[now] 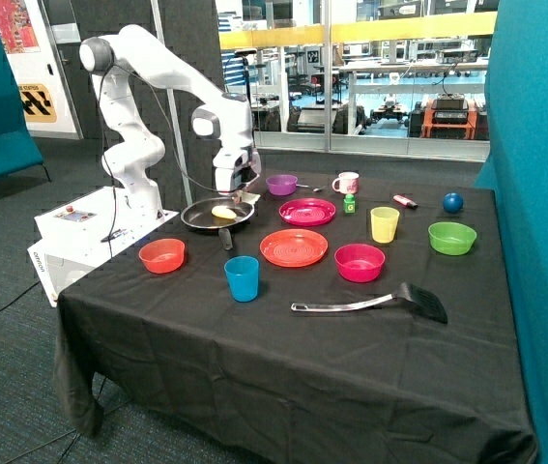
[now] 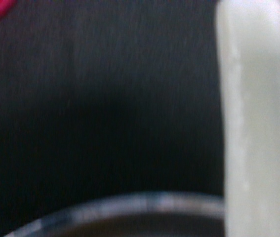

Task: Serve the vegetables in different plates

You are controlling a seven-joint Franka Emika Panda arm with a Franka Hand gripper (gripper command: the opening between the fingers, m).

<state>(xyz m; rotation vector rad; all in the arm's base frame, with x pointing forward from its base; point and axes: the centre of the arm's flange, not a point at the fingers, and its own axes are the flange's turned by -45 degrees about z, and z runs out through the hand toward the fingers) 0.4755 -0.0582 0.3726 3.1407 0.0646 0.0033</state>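
Now the end effector (image 1: 238,196) is seen lowered at the far rim of the black frying pan (image 1: 199,218), beside the pale yellow vegetable piece (image 1: 223,212) lying inside it. Whether its fingers are spread or closed cannot be told. Up close on the wrist view, a whitish oblong piece (image 2: 251,123) is seen against the black cloth, with the pan rim (image 2: 130,203) curving below. Both plates are shown bare: the magenta plate (image 1: 307,212) right of the pan, the orange-red plate (image 1: 294,247) nearer on the desk (image 1: 283,358).
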